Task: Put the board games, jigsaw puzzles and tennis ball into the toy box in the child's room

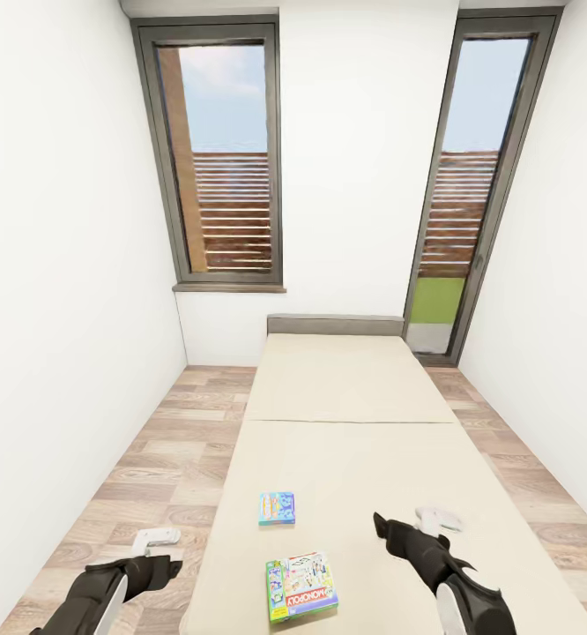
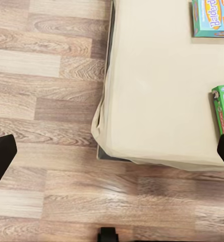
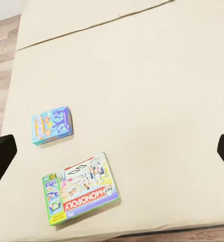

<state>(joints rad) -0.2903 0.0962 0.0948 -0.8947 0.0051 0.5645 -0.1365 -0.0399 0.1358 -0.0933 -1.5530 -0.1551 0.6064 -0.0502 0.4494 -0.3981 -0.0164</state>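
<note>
While my right gripper point(image 1: 434, 520) hangs over the near end of the bed point(image 1: 364, 459) with its fingers spread wide and nothing between them, my left gripper point(image 1: 157, 538) waits just as wide and just as empty off the bed's left side, above the wood floor point(image 1: 152, 459). Nearest me lies the green Monopoly box point(image 1: 301, 586), flat on the mattress close to the foot edge; the smaller blue game point(image 1: 277, 509) sits a little farther up, apart from it.

My worry is the flatness of these boxes on a soft surface. If I come straight down, I judge my fingers may press into the mattress and slide over the lid instead of closing on the sides. A nudge on the Monopoly box could push it off the near edge. Reaching for it with my left arm risks clipping the bed corner point(image 2: 104, 146).
</note>
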